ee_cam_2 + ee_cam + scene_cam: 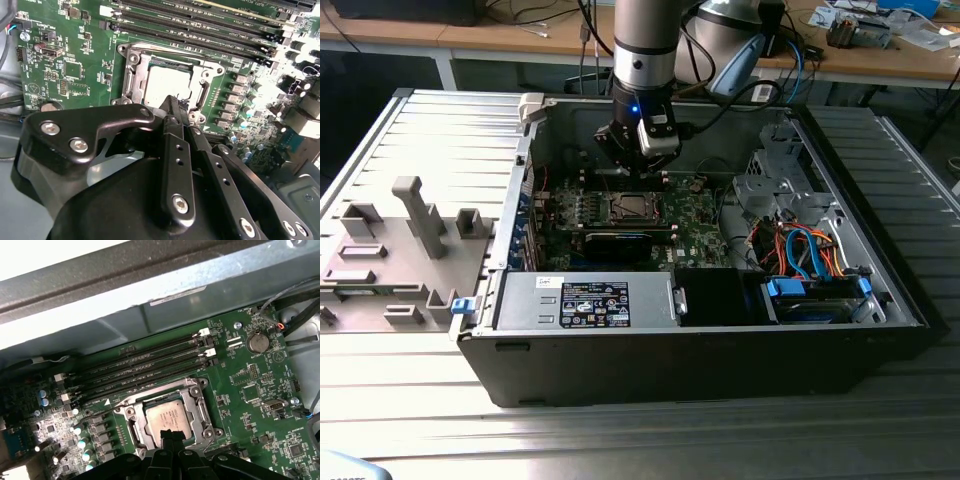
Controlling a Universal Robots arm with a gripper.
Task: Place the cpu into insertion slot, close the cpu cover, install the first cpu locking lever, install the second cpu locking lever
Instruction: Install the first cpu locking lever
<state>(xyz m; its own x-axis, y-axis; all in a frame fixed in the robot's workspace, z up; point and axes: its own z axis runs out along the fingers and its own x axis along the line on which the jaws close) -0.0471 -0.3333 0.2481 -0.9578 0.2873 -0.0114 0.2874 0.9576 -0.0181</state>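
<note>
- The cpu (170, 416) lies seated in the insertion slot (131, 416), with the cpu cover (196, 401) framing it flat.
- The gripper (171, 435), fingers pinched together and holding nothing, hovers at the socket's 6 o'clock edge in the first wrist view, placed for lever work.

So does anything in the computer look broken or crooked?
Nothing stands out. The cpu lies flat and square in the insertion slot, with the cpu cover framing it evenly. The tool sits right at the socket's edge. Nothing looks bent or spilled.
</note>
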